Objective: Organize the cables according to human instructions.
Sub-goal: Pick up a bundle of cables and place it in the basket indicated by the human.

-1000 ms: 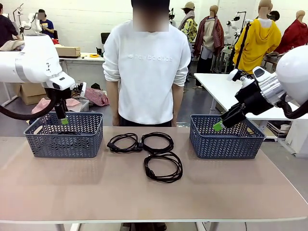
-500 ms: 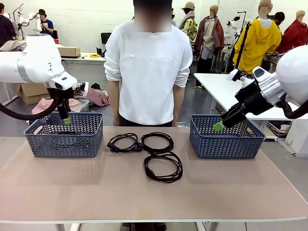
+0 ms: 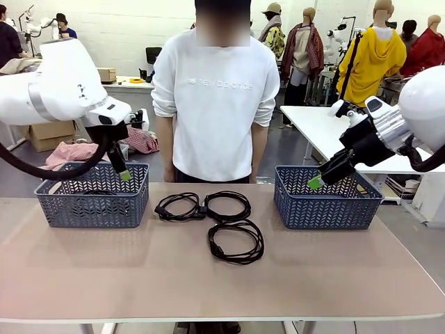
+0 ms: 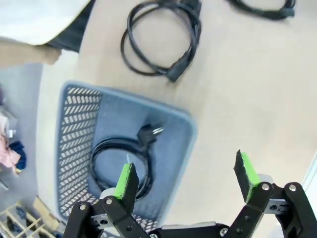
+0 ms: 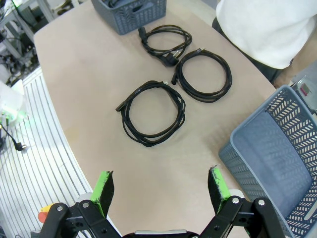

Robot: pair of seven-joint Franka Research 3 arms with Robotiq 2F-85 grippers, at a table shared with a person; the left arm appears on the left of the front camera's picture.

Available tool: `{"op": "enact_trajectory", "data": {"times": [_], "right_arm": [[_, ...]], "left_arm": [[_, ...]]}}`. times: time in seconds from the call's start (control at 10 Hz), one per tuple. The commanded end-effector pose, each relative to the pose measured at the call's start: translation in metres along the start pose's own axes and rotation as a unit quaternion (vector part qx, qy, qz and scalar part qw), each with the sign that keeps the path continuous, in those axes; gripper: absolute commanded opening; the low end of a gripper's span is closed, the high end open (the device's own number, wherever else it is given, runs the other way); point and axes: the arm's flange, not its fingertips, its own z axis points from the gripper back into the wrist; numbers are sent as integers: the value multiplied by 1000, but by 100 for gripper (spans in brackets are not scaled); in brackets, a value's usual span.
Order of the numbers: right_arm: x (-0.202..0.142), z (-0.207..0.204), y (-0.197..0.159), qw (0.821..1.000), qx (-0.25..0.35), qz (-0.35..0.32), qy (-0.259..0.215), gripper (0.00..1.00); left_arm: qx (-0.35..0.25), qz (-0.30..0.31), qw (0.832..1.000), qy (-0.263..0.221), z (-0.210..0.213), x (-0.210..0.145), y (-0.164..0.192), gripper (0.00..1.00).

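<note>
Three coiled black cables lie mid-table: one at the left, one beside it, one nearer me. In the left wrist view another cable lies inside the left blue basket. My left gripper hangs open and empty above that basket's right end. Over the right blue basket, my right gripper is also open with nothing in it. The right wrist view shows the three table cables.
A person in a white sweatshirt stands at the far edge behind the cables, arms down. The right basket looks empty inside. Bare tabletop lies in front of the cables.
My left gripper has swung right, from over the left basket's middle to its right end. The right arm, the cables and the person have not moved.
</note>
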Motion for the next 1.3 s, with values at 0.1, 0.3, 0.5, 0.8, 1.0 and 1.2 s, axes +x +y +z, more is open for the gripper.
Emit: {"op": "enact_trajectory", "data": {"times": [0.1, 0.3, 0.5, 0.8, 1.0, 1.2], "right_arm": [[0, -1, -1, 1000, 7, 0, -9, 100], [0, -1, -1, 1000, 7, 0, -9, 100], [0, -1, -1, 1000, 7, 0, -9, 100], [0, -1, -1, 1000, 7, 0, -9, 100], [0, -1, -1, 1000, 7, 0, -9, 100], [0, -1, -1, 1000, 7, 0, -9, 100]], "left_arm": [[-26, 11, 999, -33, -5, -7, -57, 100], [-46, 6, 998, -48, -6, -13, -85, 100], [-49, 5, 997, -52, -10, -21, -100, 100], [-49, 8, 998, -36, -12, -9, -97, 100], [-49, 8, 998, -36, -12, -9, -97, 100], [-49, 8, 998, -36, -12, -9, -97, 100]]}}
